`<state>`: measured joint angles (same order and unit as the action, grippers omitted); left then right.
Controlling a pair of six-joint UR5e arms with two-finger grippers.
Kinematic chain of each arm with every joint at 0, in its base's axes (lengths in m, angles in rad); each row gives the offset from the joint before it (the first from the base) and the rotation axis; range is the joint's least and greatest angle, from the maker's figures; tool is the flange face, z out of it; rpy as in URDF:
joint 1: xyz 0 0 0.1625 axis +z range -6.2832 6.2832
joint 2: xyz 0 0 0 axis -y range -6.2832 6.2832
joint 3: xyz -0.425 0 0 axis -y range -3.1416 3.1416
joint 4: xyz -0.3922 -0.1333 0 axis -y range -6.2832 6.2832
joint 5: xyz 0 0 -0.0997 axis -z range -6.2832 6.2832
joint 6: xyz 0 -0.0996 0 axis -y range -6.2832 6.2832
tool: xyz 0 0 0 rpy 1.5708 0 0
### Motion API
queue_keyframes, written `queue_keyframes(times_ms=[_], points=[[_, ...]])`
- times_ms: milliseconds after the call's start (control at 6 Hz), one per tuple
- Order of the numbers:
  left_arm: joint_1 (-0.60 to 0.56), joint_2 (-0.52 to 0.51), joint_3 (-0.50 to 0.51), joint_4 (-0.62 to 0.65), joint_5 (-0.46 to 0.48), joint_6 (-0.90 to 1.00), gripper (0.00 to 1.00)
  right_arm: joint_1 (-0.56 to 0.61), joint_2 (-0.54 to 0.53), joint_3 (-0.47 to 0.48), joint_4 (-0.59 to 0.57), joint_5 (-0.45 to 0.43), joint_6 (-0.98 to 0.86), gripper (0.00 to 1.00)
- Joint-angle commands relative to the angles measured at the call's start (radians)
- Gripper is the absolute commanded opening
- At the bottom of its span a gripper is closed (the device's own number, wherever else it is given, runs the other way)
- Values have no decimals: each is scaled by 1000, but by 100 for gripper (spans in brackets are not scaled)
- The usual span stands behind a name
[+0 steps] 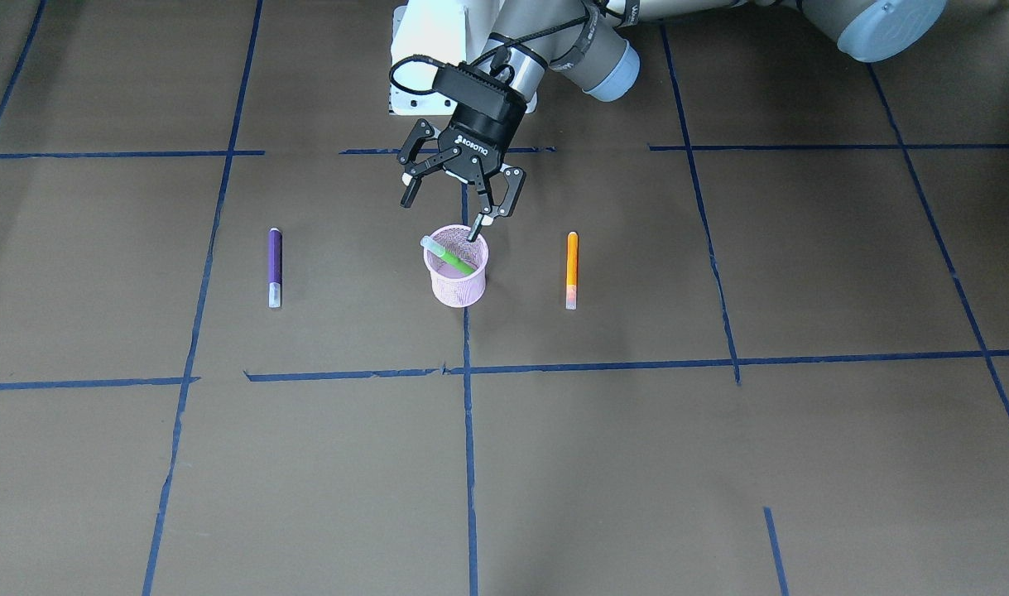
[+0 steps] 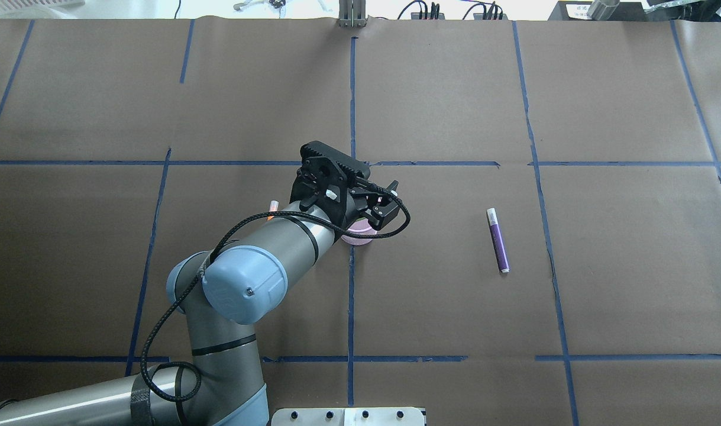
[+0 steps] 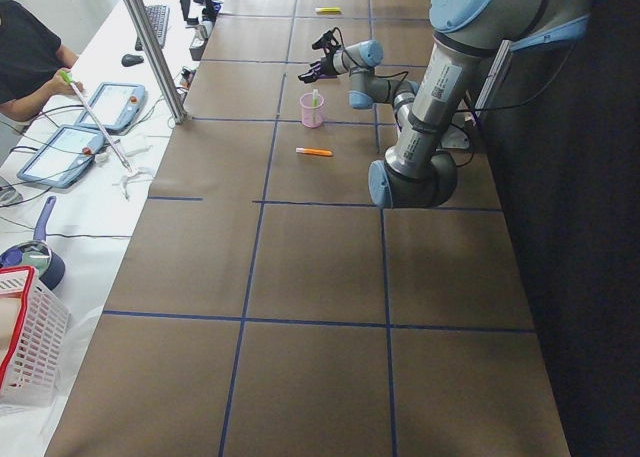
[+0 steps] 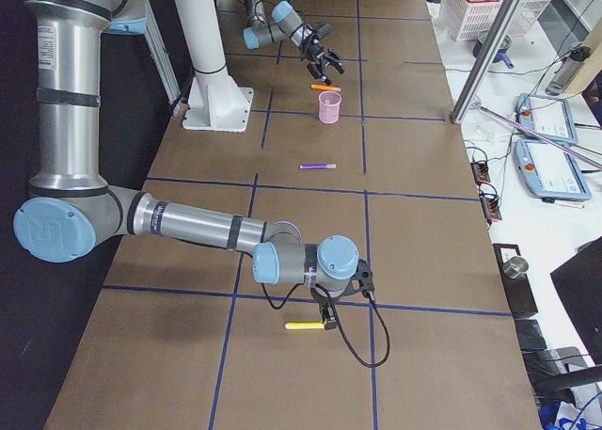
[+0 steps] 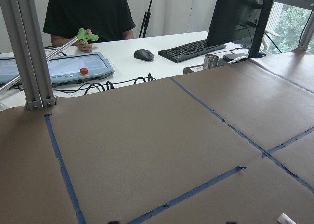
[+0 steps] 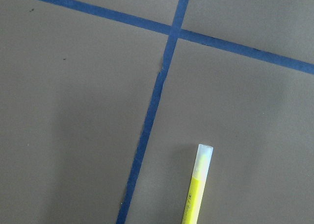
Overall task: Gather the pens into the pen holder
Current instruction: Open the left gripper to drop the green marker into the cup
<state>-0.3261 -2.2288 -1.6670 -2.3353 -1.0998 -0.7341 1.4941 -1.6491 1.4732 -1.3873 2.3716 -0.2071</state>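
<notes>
While left end effector [image 1: 442, 217] hangs released just above pen holder [image 1: 458, 290], green pen [image 1: 453, 260] leans inside, purple pen [image 1: 275, 265] and orange pen [image 1: 572, 269] flat on bench [image 1: 719, 463] either side, right end effector [image 4: 326, 319] open.

Colours and patterns: pens, holder, table cover, left arm.
Pen holder [image 1: 457, 280]: pink, fine wire-mesh pattern, plain pink rim. Green pen [image 1: 454, 261]: bright green barrel, pale translucent cap. Purple pen [image 1: 275, 263]: deep purple barrel, whitish translucent cap. Orange pen [image 1: 572, 263]: orange barrel, pale cap tinged orange. Yellow pen [image 6: 197, 189]: bright yellow barrel, clear cap with a yellow tint. Table [image 1: 719, 463]: matt brown paper, crossed by a grid of dark blue tape [image 1: 468, 463]. Left arm [image 2: 280, 241]: grey tubes, pale blue joint caps, black cable. Left gripper [image 1: 443, 217]: black, white lettering.
</notes>
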Motion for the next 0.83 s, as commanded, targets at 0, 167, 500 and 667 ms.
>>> queue_keyframes(times_ms=[0, 167, 500, 667], points=[[-5, 0, -10, 23, -5, 2, 100, 0, 0, -2, 1, 0, -2, 100], [-25, 1, -11, 57, -8, -4, 100, -8, 2, -25, 4, -3, -5, 100], [-132, 6, -17, 208, -129, -77, 100, -18, 15, -82, 5, -6, -5, 100], [-257, 11, -20, 335, -384, -124, 100, -18, 15, -85, 4, -6, -5, 100]])
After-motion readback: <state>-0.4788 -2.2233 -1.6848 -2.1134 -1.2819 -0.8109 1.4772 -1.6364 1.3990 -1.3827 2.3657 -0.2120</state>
